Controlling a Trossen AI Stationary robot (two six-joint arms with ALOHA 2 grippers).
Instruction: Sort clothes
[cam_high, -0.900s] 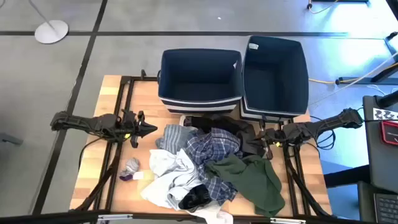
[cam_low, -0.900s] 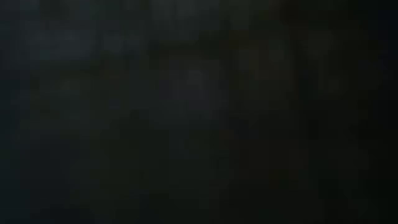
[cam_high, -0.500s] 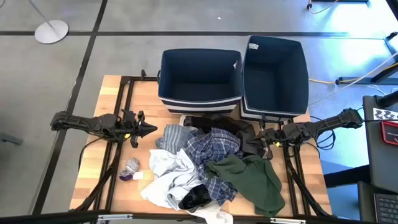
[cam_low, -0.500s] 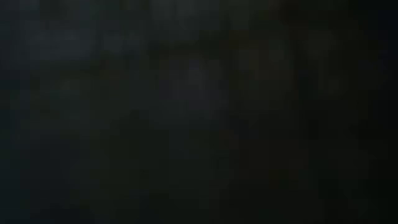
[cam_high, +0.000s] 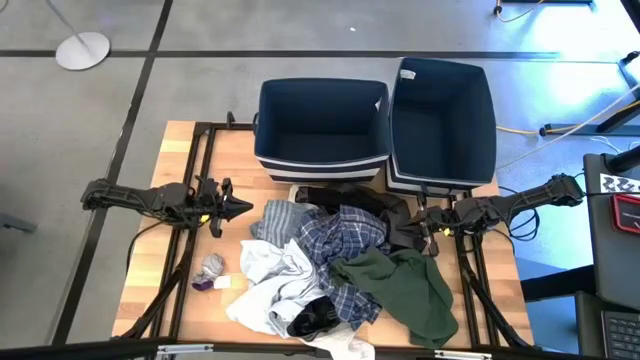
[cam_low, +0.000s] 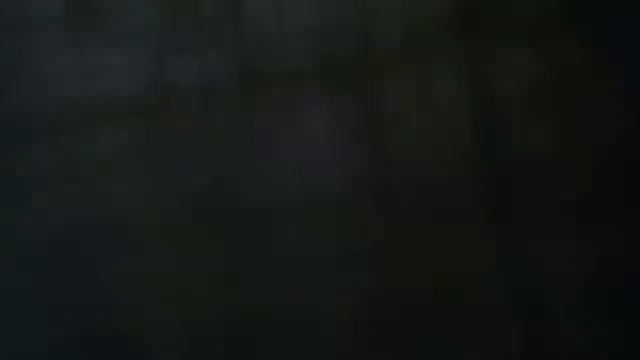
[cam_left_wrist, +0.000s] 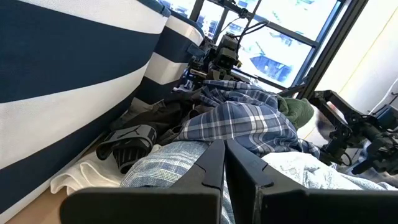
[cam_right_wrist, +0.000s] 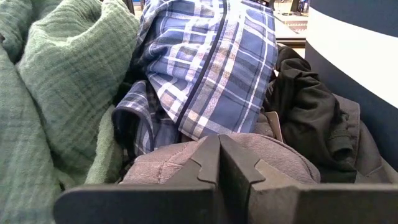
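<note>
The clothes lie heaped in the middle of the table: a blue-white plaid shirt (cam_high: 345, 240), an olive green top (cam_high: 405, 290), white pieces (cam_high: 270, 275), a black item (cam_high: 315, 318) and dark garments (cam_high: 350, 197) by the bins. My left gripper (cam_high: 245, 207) is shut and level at the pile's left edge, pointing at it, with a pale striped garment (cam_left_wrist: 168, 165) just ahead. My right gripper (cam_high: 420, 220) is shut and level at the pile's right edge, with a grey-brown garment (cam_right_wrist: 249, 149) right before its tips. The low view is dark. My left gripper touches nothing that I can see. My right gripper comes level from the table's right side, its shut fingertips (cam_right_wrist: 205, 158) at the edge of the grey-brown garment; whether they touch it I cannot tell.
Two navy bins with white-striped bases (cam_high: 320, 162) (cam_high: 440, 180) stand side by side at the table's far edge, both open on top. A small grey and purple piece (cam_high: 210, 270) lies apart, left of the pile. Bare wood shows at the table's left.
</note>
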